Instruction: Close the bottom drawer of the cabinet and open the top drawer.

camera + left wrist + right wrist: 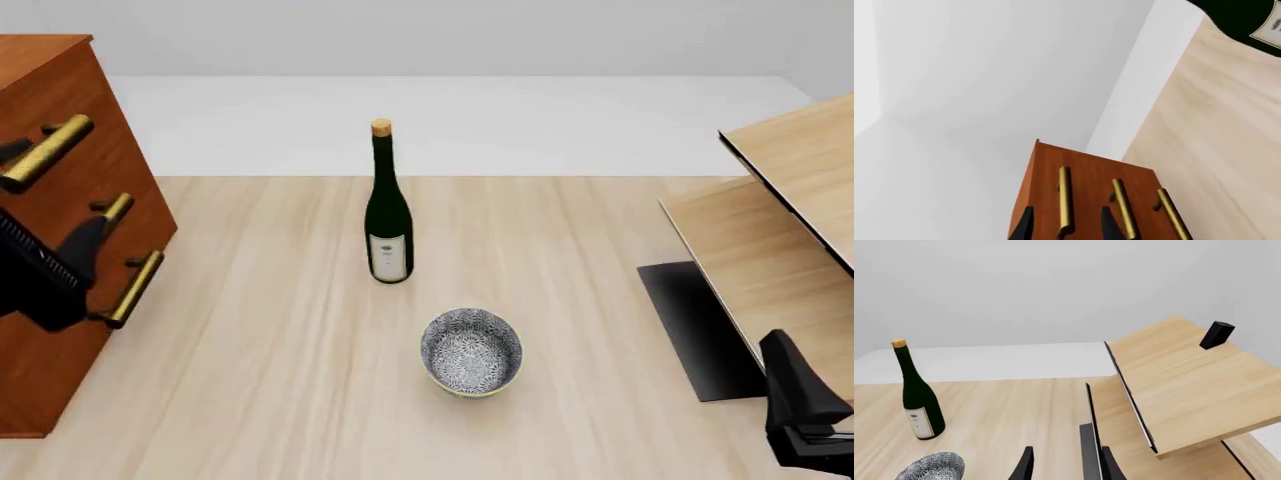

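Brass top drawer (1084,187) handle (1065,202) between left gripper (1066,225) fingers

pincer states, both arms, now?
Left pincer: open, fingers either side of a brass handle on the cabinet, not clamped.
Right pincer: open, holding nothing.

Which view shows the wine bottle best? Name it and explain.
The front view: the wine bottle stands whole, cork to base, upright behind the bowl. The right wrist view also shows it whole but off to the edge. The left wrist view catches only a corner of it.
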{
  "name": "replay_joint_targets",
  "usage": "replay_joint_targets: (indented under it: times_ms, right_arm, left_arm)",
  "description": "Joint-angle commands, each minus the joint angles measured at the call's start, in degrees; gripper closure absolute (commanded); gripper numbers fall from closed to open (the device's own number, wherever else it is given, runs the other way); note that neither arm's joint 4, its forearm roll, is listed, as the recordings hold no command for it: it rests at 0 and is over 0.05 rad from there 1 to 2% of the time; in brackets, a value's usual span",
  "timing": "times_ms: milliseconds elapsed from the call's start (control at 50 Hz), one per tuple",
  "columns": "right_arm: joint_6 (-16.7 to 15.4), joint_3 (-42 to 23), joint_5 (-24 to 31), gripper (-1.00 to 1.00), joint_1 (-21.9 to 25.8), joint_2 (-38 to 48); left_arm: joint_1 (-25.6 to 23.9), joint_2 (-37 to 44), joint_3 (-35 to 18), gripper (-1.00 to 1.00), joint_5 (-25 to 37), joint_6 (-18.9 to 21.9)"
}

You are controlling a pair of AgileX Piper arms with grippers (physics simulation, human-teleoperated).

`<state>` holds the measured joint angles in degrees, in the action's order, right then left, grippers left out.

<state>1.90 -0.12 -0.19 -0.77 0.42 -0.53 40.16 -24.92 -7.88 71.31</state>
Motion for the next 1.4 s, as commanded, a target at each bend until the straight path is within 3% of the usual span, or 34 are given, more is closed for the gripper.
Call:
replay_joint_targets:
  times_ms: [20,520,1400]
  right_arm:
    - [0.0,0.0,-0.01,-1.0,-0.03,0.01]
    - [-0.04,0.01,0.01,-1.0,-0.27,-0.03]
    - [0.11,0.01,-0.06,-1.0,-0.1,-0.05]
  left_arm:
    - [2.63,1.95,-0.73,-1.0,-0.99,0.86]
    - [6.95,11.74,-1.53,-1.0,-8.21,2.65]
    - [14.1,20.81,-3.43,-1.0,-15.21,4.77]
